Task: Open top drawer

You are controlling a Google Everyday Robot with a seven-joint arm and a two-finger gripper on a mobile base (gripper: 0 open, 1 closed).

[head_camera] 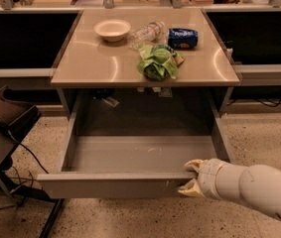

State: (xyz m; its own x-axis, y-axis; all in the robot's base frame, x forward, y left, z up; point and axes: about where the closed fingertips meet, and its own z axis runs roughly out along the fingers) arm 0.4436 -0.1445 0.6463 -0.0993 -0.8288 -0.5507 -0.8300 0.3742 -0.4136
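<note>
Top drawer (105, 185): stands far out from under the bench (95, 66), front panel nearest the camera, grey floor bare with pale scratch marks.
End effector (183, 179): at the right end of the drawer's front panel, clenched on it; one pale finger over the top edge, the other against the lower front face.
Arm: white, enters from the lower right corner.
Bench top: pale bowl (112, 29) at the back left; clear plastic bottle (146, 32) lying on its side just beside it; blue can (182, 37) to the right of the bottle; crumpled green bag (158, 62) nearer the front edge.
Left side: dark stand (6, 118) with cables, on the speckled floor (259, 138).
</note>
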